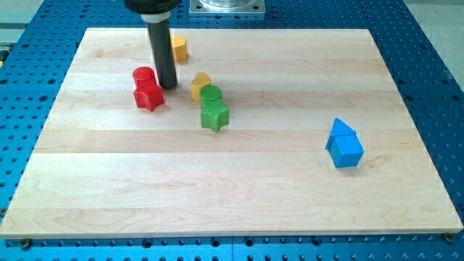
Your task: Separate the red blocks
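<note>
Nearest the camera, toward the lower right of the frame, sits a blue cube (349, 151) with a blue triangular block (341, 130) touching it just behind; both lie well in from the right edge of the wooden desk (217, 196), with broad bare wood on their left and below them.

In the upper middle, a green star-shaped block (214, 116) stands with a green cylinder (211, 93) touching its far side, and a yellow rounded block (200, 85) leans against that cylinder on the upper left. A second yellow block (179, 48), its shape hard to make out, rests close to the desk's top edge, partly behind the rod.

The two red blocks are in the upper left: a red star-shaped block (148, 96) with a red cylinder (143, 75) touching it just behind. They stay clear of the left edge, with open wood on their left and below.

The tool is a plain dark rod with nothing to spread or pinch. Its tip (168, 85) sits on the desk just right of the red pair, beside the cylinder, between the reds and the yellow rounded block.
</note>
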{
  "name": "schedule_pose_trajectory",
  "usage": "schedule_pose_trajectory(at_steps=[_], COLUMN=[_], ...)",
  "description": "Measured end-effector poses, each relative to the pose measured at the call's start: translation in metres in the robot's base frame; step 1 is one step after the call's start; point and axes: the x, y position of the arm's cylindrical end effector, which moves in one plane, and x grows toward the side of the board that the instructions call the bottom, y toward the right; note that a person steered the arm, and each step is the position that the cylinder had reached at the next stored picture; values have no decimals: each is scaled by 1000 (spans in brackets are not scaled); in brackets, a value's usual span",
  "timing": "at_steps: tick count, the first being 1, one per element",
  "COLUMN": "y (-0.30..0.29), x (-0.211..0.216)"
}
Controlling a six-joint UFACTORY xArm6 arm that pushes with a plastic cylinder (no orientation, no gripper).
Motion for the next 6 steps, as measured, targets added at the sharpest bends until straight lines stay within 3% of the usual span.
schedule_pose_trajectory(at_steps=[1, 4, 5, 6], y=[17, 58, 4, -38], x=[18, -15, 1, -24])
